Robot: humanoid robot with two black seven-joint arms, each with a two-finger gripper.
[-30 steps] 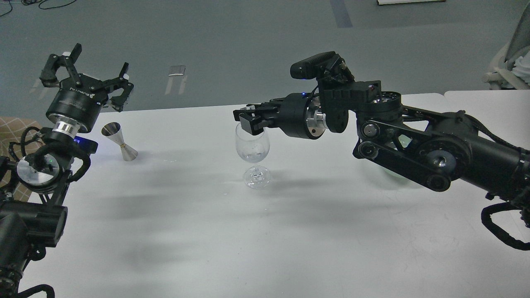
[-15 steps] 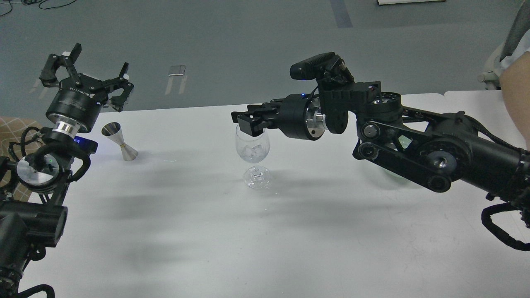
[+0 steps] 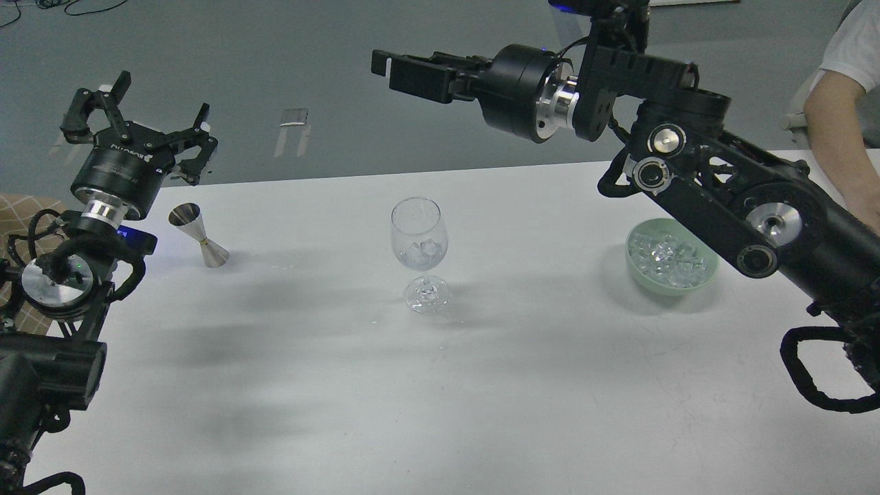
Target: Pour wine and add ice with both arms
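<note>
A clear wine glass (image 3: pixel 419 237) stands upright mid-table with a few ice cubes (image 3: pixel 424 252) low in its bowl. I see no wine with them. More ice (image 3: pixel 665 256) fills a pale green bowl (image 3: pixel 701 280) at the right. My right gripper (image 3: pixel 386 65) is high above and behind the glass, pointing left; its fingers stand wide apart and hold nothing. My left gripper (image 3: pixel 141 117) is wide open and empty, raised at the far left, above and behind a steel jigger (image 3: pixel 200 236).
A person's bare arm (image 3: pixel 835 130) in a white sleeve is at the right edge, behind my right arm. The white table's far edge (image 3: pixel 309 177) runs behind the glass, with grey floor beyond. A patterned cushion (image 3: pixel 20 206) lies at the left edge.
My right gripper has lifted from the glass's rim to high above it, leaving ice cubes in the glass. The green bowl is now uncovered. The left arm has barely moved.
</note>
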